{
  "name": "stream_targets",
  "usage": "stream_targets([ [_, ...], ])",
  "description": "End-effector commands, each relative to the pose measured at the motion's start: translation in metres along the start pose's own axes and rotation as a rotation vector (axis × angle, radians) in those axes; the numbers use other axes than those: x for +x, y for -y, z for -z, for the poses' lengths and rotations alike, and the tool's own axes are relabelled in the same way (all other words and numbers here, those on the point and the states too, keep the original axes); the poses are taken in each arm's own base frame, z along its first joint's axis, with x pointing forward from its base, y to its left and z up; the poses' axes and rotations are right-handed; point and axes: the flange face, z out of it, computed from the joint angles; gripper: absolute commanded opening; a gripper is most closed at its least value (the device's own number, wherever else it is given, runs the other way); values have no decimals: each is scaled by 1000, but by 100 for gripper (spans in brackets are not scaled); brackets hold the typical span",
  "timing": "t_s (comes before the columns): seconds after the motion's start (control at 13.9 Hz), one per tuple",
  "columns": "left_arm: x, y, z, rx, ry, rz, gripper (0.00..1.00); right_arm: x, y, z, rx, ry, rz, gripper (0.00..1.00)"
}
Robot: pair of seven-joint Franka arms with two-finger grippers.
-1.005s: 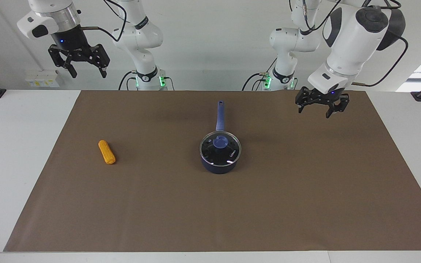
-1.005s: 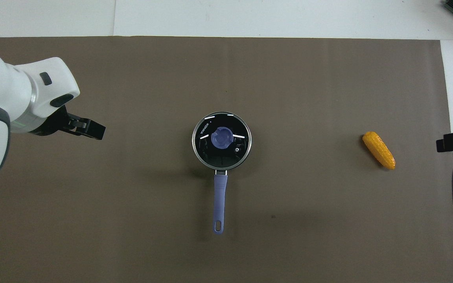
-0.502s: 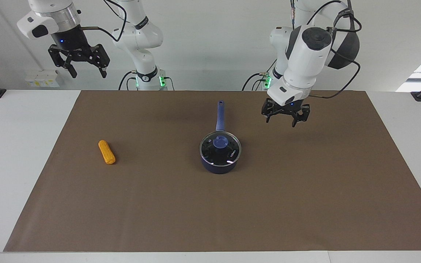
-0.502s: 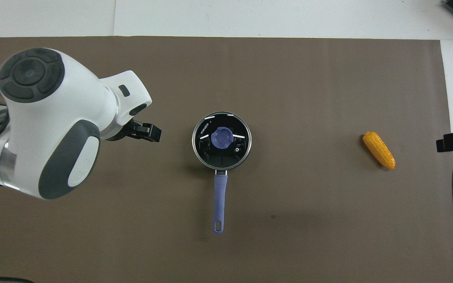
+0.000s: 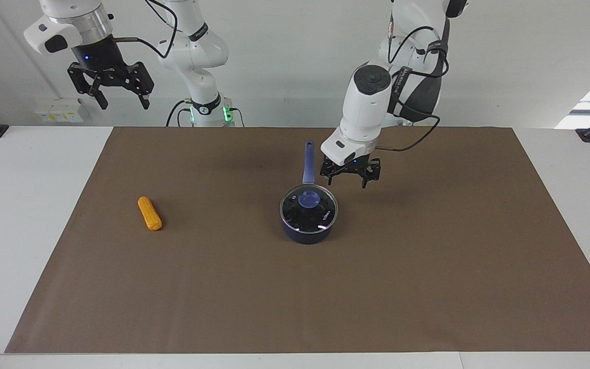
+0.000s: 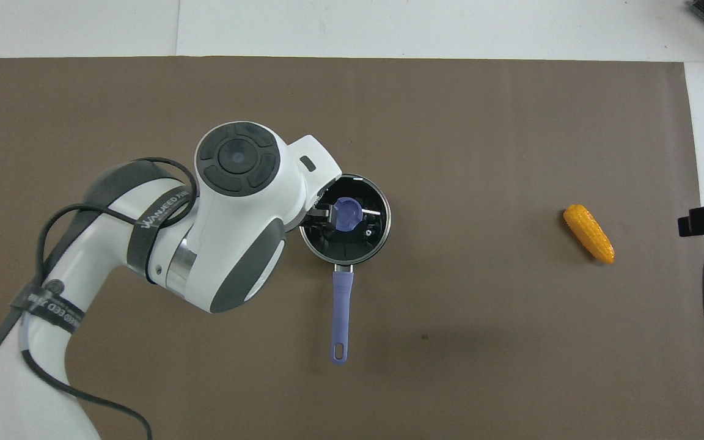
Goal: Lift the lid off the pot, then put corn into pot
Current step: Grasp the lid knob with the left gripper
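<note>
**Left claw above the lidded pot: where the lid and the corn should be gripped**

The pot stands near the middle of the desk, on the brown mat, with its long handle pointing toward the robots. The lid sits closed on the pot, its blue knob at the centre. The left claw hangs in the air just beside the pot, toward the left arm's end, with its fingers spread and nothing between them; it touches neither knob nor rim. The right claw waits high over the right arm's end of the desk, fingers likewise spread. The corn lies on the mat toward the right arm's end, well apart from the pot.

The lid is probably rigid, fairly light, and breakable, being glass in a metal rim. Its smooth disc offers no purchase, so the knob is the sensible grip point, pinched across its width and lifted straight up. The corn looks light and stiff with a bumpy surface; a grip across its middle should hold.
</note>
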Motion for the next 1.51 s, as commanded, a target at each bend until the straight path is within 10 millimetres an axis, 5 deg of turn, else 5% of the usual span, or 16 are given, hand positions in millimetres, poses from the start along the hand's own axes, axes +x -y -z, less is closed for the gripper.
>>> stream_targets([
  [0.0,8,-45,-13,5,-22,30,100,-3,0,0,15,-11,13,100],
  [0.29,15,-77,-40,23,-20,67,100,-3,0,0,15,-11,13,100],
  [0.65,18,-80,-48,27,-43,74,100,-3,0,0,15,-11,13,100],
  [0.72,18,-80,-48,26,-44,74,92,-3,0,0,15,-11,13,100],
  [0.79,19,-80,-47,23,-49,74,73,-3,0,0,15,-12,13,100],
  [0.93,22,-80,-45,2,-76,78,15,-3,0,0,15,-11,13,100],
  [1.0,23,-81,-44,-7,-87,76,0,-3,0,0,15,-11,13,100],
  [1.44,22,-76,-30,9,-91,76,0,-9,0,0,4,11,24,100],
])
